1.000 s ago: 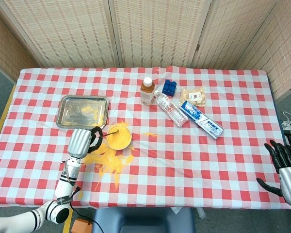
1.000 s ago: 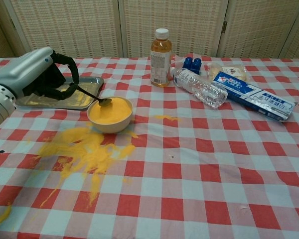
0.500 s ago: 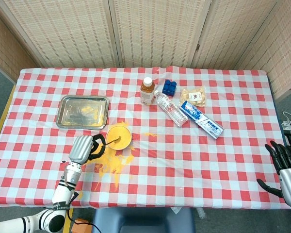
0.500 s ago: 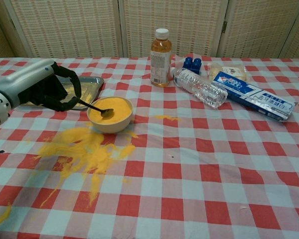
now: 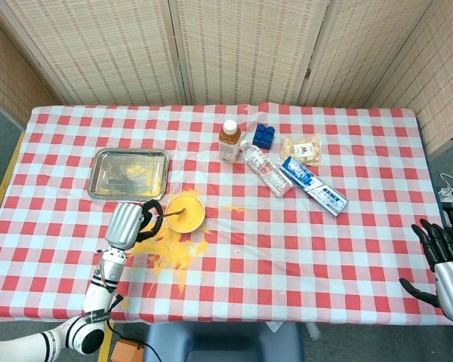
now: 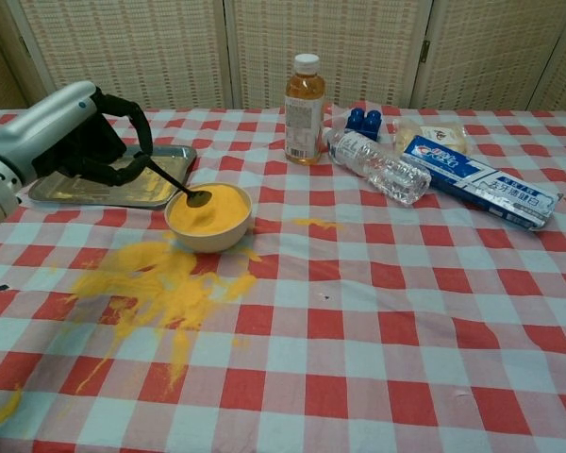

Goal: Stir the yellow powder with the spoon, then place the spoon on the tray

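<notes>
Left hand (image 6: 71, 142) clamped on the spoon (image 6: 174, 183) by its handle; spoon slopes down to the right, its tip at the far-left part of the powder (image 6: 210, 209) inside the bowl (image 6: 208, 236). Stirring looks to be in hand, not finished.

Right hand (image 5: 443, 260) sits off the worktop's right edge, fingers apart, holding nothing.

Tray (image 6: 113, 189) lies just behind and left of the bowl, near the left hand. It carries a smear of yellow.

A wide spill of powder (image 6: 160, 283) covers the cloth (image 6: 377, 311) in front of and left of the bowl; a smaller patch lies to its right.

Risks, as judged:
- Bowl is filled nearly to the rim. A hard or wide stroke would push more powder over the edge.
- Bowl looks light and stands loose on cloth; sideways pressure on the wall could slide or tip it.
- Spoon lifted with powder clinging would trail it across the cloth on the way to the tray.
- Grip is far back on a thin handle, so the spoon could twist in the hand.
</notes>
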You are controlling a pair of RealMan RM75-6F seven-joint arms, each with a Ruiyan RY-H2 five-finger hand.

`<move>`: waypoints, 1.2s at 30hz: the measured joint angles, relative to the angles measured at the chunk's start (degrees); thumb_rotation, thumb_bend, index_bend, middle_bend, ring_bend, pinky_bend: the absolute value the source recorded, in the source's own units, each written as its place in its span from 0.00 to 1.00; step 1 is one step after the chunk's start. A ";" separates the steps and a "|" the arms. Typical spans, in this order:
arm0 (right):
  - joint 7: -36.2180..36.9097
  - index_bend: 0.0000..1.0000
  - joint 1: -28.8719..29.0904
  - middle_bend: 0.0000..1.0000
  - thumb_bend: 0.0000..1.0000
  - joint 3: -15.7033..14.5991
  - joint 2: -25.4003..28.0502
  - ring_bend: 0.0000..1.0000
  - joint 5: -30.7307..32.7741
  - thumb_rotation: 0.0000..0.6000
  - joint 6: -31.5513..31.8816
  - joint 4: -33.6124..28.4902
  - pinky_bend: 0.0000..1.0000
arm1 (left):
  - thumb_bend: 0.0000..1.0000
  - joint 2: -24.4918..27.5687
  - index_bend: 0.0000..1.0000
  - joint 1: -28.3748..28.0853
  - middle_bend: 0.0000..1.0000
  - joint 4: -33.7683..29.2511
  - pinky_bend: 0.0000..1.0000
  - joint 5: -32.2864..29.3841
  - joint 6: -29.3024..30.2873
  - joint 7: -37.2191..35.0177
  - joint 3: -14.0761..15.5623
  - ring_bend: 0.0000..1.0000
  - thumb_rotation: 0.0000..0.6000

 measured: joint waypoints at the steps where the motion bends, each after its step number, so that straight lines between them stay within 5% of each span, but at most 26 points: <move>1: 0.00 0.00 0.01 0.00 0.06 0.01 0.00 0.00 0.03 1.00 -0.02 0.00 0.00 | 0.81 -0.31 0.79 -0.12 1.00 0.87 1.00 0.37 0.31 -0.16 0.04 1.00 1.00; 15: 0.18 0.00 0.08 0.00 0.06 0.24 0.08 0.00 0.45 1.00 -0.22 0.07 0.00 | 0.81 -5.35 0.79 -1.77 1.00 13.84 1.00 4.96 3.78 -2.92 1.04 1.00 1.00; 32: -0.10 0.00 -0.09 0.00 0.06 0.08 0.00 0.00 -0.03 1.00 0.09 -0.01 0.00 | 0.81 0.02 0.79 0.09 1.00 -0.20 1.00 1.09 -0.42 -2.54 1.89 1.00 1.00; 36: 0.02 0.00 -0.19 0.00 0.06 0.07 0.06 0.00 -0.09 1.00 0.29 -0.04 0.00 | 0.81 -0.11 0.79 -0.03 1.00 0.73 1.00 2.32 0.80 -1.93 1.71 1.00 1.00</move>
